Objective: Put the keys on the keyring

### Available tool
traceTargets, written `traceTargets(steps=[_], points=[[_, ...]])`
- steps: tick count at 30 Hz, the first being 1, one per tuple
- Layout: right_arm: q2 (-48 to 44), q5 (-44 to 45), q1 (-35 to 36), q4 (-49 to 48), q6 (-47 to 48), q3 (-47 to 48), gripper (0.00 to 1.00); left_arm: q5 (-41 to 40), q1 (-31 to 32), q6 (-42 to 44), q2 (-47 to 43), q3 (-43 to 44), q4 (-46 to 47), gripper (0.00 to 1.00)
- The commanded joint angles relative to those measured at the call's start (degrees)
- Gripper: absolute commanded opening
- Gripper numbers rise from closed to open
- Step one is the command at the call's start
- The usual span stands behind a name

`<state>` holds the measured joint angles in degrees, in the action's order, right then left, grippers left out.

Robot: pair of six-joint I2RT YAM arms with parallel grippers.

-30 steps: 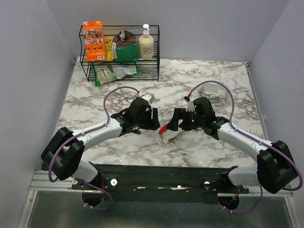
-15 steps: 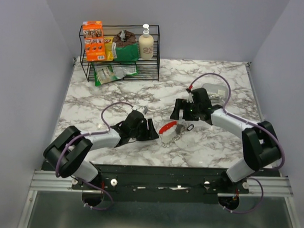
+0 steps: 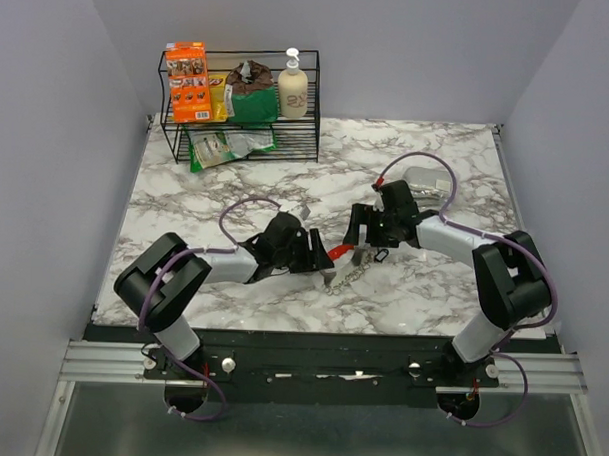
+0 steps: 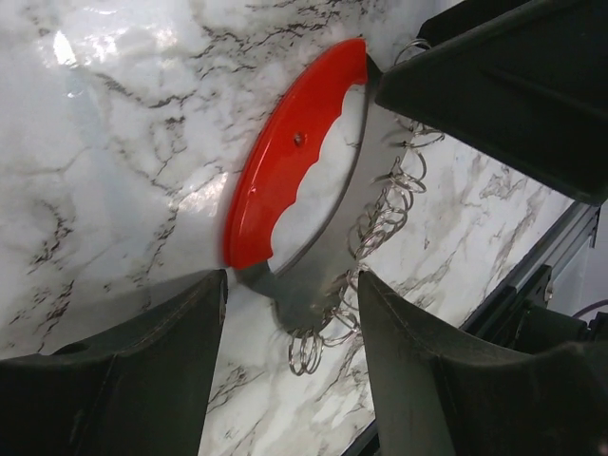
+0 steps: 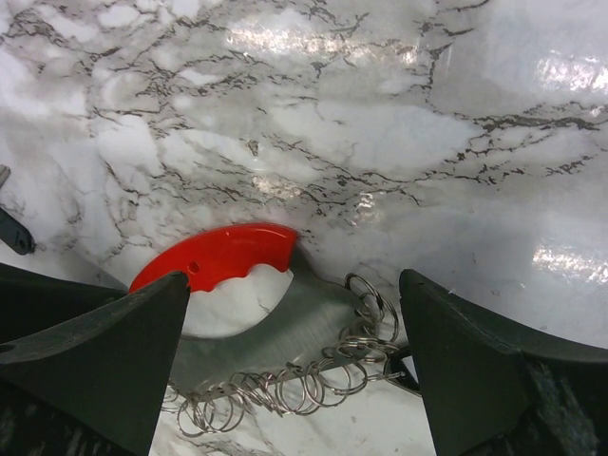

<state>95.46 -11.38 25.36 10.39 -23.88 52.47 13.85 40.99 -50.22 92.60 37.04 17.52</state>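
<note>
Glossy white marble tabletop [image 3: 205, 200], wire rack [image 3: 239, 101] at the back. Left gripper [image 4: 290, 285] spread, grasping nothing, jaws flanking the gray tip of the keyring [image 4: 285, 161] without touching it. Right gripper [image 5: 294, 285] released wide, poised over the same piece; red curve just ahead, loose split rings [image 5: 275, 385] between its fingers. Probably stiff, flat and light, apt to skate on polished stone. Best pinched across the red side, clear of the floppy rings.

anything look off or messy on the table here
Nothing looks damaged or spilled. The one untidy thing is a string of small wire rings, bunched in loose loops along the gray side of the keyring. The keyring lies flat on the table.
</note>
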Motion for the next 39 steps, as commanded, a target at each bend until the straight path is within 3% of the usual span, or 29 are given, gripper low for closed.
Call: traceTargets(steps=[1,17,39], points=[[0.8,-0.5,-0.4,1.3,0.3,0.4,1.0,1.3,0.4,1.3,2.7,2.4,-1.5,0.67],[-6.4,-11.1,-0.4,-3.6,-4.8,-11.0,1.0,0.6,0.2,7.6,9.2,13.4,-9.1,0.67],[-13.6,-14.4,-0.2,-1.2,-5.3,-15.8,1.0,0.7,-0.7,13.3,15.4,29.7,-17.4,0.68]])
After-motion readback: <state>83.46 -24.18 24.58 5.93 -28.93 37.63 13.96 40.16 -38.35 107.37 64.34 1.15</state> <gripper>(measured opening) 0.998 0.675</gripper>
